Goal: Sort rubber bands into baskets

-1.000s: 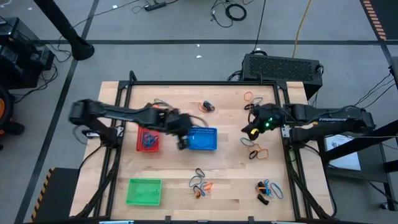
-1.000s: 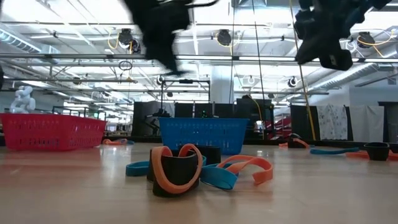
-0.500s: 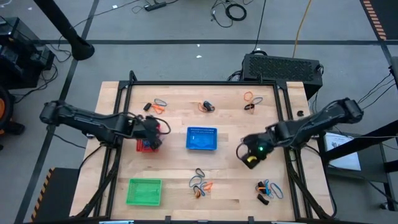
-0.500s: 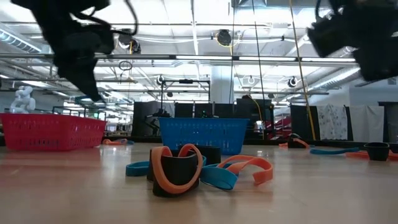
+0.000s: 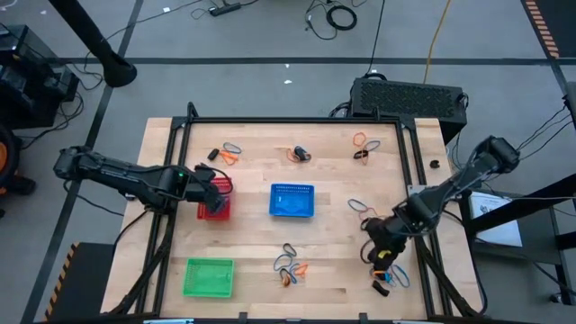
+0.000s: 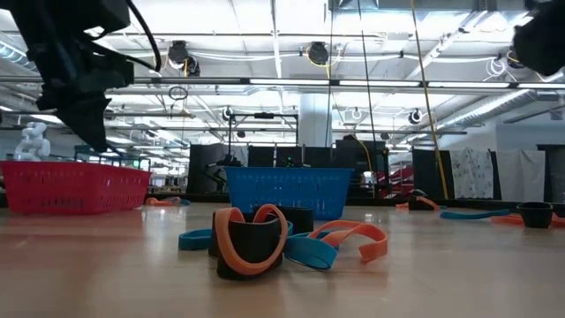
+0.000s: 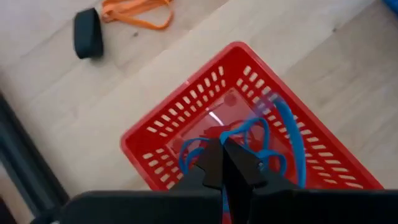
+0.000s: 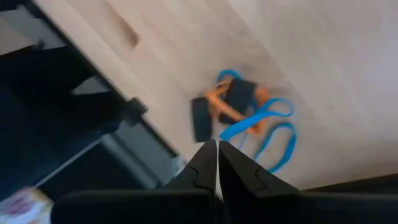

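light: bright, even, overhead strips | shadows: soft | blur: wrist views, arm edges in low view

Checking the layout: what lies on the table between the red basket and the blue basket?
Nothing: in the high view the stretch between the red basket and the blue basket is bare wood. The low view agrees.

3 baskets: red basket point(image 5: 214, 200), blue basket point(image 5: 292, 201), green basket point(image 5: 209, 276). 2 arms. Loose rubber bands in 6 clusters on the desk point(image 5: 252, 238); individual count not readable.
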You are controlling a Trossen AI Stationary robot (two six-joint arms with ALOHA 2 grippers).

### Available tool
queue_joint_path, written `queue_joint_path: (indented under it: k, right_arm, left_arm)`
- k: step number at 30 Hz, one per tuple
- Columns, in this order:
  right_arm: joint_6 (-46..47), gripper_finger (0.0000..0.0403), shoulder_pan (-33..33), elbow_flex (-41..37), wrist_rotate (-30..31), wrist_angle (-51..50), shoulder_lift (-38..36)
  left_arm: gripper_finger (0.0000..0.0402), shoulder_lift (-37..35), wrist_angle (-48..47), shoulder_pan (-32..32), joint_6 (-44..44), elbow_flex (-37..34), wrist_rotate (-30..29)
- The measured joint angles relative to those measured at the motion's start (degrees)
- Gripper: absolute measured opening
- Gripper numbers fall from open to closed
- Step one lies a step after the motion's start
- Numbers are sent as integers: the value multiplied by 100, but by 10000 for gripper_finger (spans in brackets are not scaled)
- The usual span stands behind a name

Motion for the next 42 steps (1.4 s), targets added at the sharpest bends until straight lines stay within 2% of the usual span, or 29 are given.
queue_joint_path:
  k: [3,7,12,17,23,39,42]
  right_arm:
    - [57,9,283,2,469,-229,31]
    - [-210,20,627,2,493,-324,227]
    - [-339,67,1003,5,488,-286,557]
    - [-53,116,1301,7,488,-351,947]
    - [-78,146,1624,7,470,83,1359]
    - [232,151,2128,7,467,165,2266]
    - [347,146,2209,7,459,314,2387]
  left_arm:
    - [14,75,-1,-1,-20,0,159]
    - [32,228,4,-2,-369,0,147]
    - [69,404,1,-2,-266,0,149]
    - [124,495,32,-2,-291,0,151]
    - [175,525,25,-2,-291,38,304]
    - [187,520,43,-2,-86,212,430]
    - [187,517,279,0,212,212,529]
